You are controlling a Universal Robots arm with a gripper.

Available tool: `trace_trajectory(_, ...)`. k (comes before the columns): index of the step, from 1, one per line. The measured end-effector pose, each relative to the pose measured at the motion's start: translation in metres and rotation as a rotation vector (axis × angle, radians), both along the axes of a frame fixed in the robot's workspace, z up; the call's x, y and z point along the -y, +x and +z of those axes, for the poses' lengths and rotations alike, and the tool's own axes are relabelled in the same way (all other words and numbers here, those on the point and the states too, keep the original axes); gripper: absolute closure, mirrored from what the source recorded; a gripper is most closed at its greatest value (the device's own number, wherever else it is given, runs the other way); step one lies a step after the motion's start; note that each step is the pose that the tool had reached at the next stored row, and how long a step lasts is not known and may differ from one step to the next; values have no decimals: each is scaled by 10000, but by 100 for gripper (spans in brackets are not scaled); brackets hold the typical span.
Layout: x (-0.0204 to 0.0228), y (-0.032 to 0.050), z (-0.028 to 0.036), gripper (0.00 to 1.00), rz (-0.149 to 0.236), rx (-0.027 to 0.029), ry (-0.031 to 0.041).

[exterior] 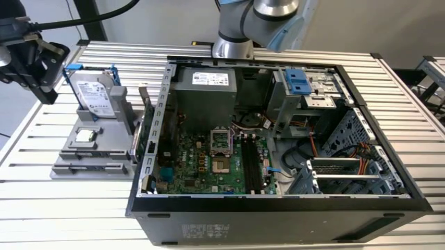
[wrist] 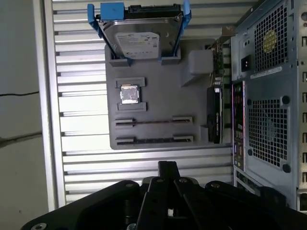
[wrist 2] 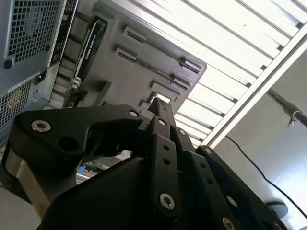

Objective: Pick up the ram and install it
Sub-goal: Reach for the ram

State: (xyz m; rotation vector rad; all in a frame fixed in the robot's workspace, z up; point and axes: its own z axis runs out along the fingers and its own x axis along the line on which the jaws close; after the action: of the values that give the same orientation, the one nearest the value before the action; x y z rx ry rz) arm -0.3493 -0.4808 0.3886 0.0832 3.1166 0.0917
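Two ram sticks stand edge-on as thin dark strips in the slots of a grey holder block on the slatted table, beside the open computer case. My gripper hovers over the table a short way from the nearer ram stick, with its black fingers closed together and nothing between them. In the exterior view the gripper hangs at the far left, above the table edge and clear of the holder block. The motherboard's long black slots lie inside the case.
On the same holder block stand a silver hard drive with blue rails and a small square processor chip. An expansion card stands at the block's edge next to the case's rear panel. The arm's base is behind the case.
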Motion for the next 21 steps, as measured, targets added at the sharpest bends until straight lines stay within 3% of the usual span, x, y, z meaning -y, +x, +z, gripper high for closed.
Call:
trace_trajectory(4, -2, 1, 0, 100, 172, 0, 0)
trace_trajectory(21, -8, 1, 0, 100, 173, -35, 0)
